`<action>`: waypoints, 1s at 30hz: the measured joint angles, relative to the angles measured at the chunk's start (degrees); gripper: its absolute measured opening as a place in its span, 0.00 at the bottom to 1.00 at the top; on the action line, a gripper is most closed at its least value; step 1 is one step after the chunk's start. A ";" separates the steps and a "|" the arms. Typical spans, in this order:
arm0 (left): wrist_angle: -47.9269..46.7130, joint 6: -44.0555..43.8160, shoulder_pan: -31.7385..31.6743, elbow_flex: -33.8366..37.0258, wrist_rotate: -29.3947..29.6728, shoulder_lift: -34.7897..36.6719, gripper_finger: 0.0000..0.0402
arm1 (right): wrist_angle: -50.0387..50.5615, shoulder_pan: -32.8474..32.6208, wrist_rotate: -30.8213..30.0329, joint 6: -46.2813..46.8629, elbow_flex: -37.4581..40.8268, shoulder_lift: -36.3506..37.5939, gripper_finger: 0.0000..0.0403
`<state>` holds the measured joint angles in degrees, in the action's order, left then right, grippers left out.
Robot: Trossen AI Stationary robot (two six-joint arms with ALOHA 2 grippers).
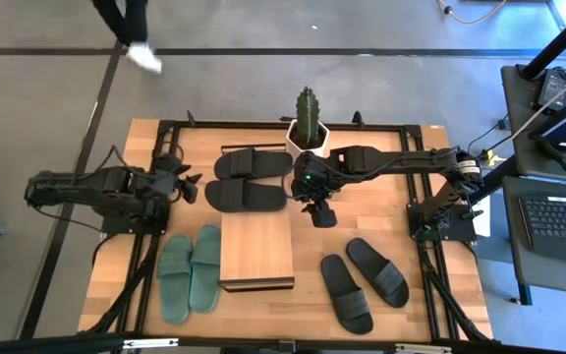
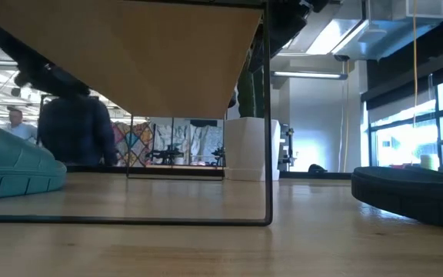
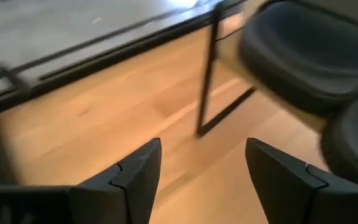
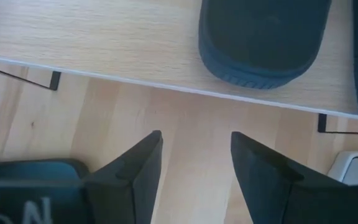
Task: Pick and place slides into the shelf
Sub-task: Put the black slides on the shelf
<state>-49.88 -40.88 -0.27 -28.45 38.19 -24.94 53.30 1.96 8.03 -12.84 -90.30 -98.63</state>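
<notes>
Two black slides (image 1: pixel 249 179) lie side by side at the far middle. Both wrist views show them resting sole-down on a light plank (image 4: pixel 104 43) with thin black legs (image 3: pixel 207 74). This wooden-topped shelf (image 1: pixel 255 248) extends nearer. A green pair (image 1: pixel 190 273) lies on the table to its left and a black pair (image 1: pixel 362 280) to its right. My left gripper (image 1: pixel 193 187) hangs open to the left of the far black slides, with nothing between its fingers (image 3: pixel 135 180). My right gripper (image 1: pixel 320 214) hangs open above bare table to their right, its fingers (image 4: pixel 138 168) slanting down.
A cactus in a white pot (image 1: pixel 308 128) stands at the far edge beside the right arm. A black metal frame (image 1: pixel 263 125) runs round the table. A person's legs (image 1: pixel 131 34) pass on the floor beyond. Bare wood (image 1: pixel 401 231) lies between the shelf and the right-hand slides.
</notes>
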 joint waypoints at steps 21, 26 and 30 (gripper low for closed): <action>-12.32 -11.78 4.08 -14.82 -14.83 -24.54 0.56 | -0.10 0.00 0.00 -2.84 0.02 0.00 0.47; -12.87 -11.13 4.06 -16.42 -14.95 -26.60 0.56 | 0.33 0.00 0.01 -2.86 0.02 0.00 0.47; -12.79 -11.33 4.04 -16.78 -15.34 -26.98 0.56 | 1.20 0.00 0.00 -2.86 0.02 0.00 0.47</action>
<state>-62.67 -52.21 3.77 -45.23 22.85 -51.92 54.50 1.96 8.03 -15.70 -90.28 -98.63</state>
